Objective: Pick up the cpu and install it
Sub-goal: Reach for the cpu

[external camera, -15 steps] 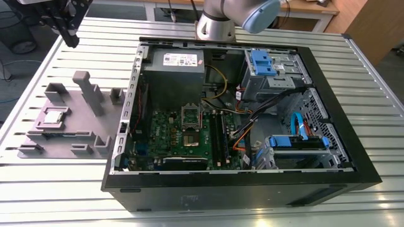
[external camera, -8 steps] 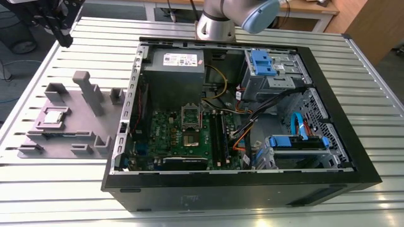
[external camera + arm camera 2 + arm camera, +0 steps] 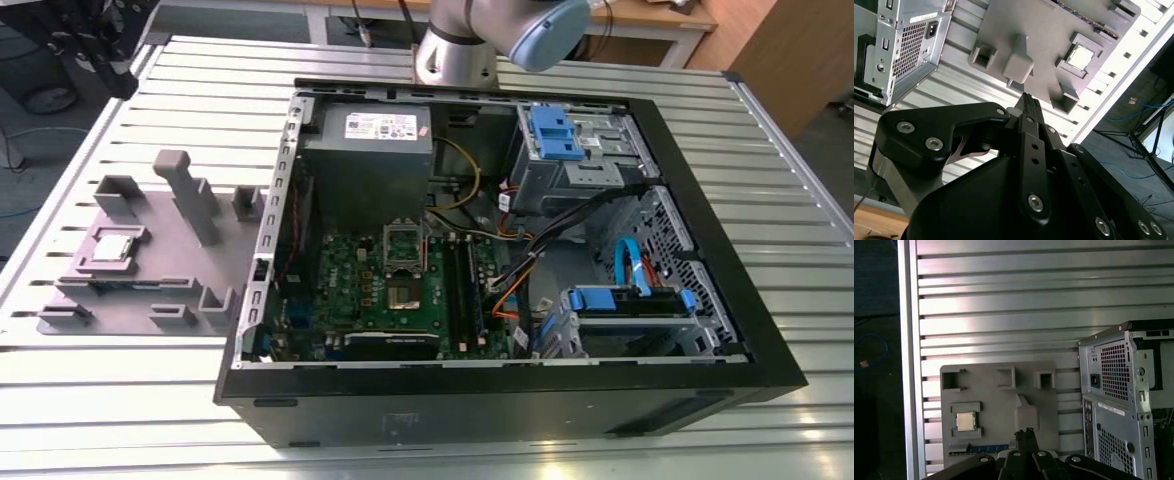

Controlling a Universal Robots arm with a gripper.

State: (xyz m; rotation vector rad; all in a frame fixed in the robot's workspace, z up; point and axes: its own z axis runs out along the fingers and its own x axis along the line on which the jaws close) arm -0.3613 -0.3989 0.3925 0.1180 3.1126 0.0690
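The cpu (image 3: 118,245) is a small silvery square lying flat in a recess of the grey fixture plate (image 3: 154,290), on the slatted table at the exterior view's left of the open computer case (image 3: 507,400). Both wrist views look down on the cpu (image 3: 1081,56) (image 3: 966,421) in its recess. My gripper (image 3: 1025,432) (image 3: 1029,99) hangs well above the fixture plate (image 3: 999,405) with its fingers together and nothing between them. Inside the case, the motherboard socket (image 3: 404,293) lies uncovered, its metal frame (image 3: 404,243) hinged up. The arm (image 3: 481,35) stands behind the case.
Upright grey blocks (image 3: 187,195) rise from the fixture near the cpu. The case's rear panel (image 3: 1124,390) stands beside the plate. A power-supply box (image 3: 363,135), blue drive cages (image 3: 554,135) and cables crowd the case. The table edge (image 3: 906,365) drops to the floor.
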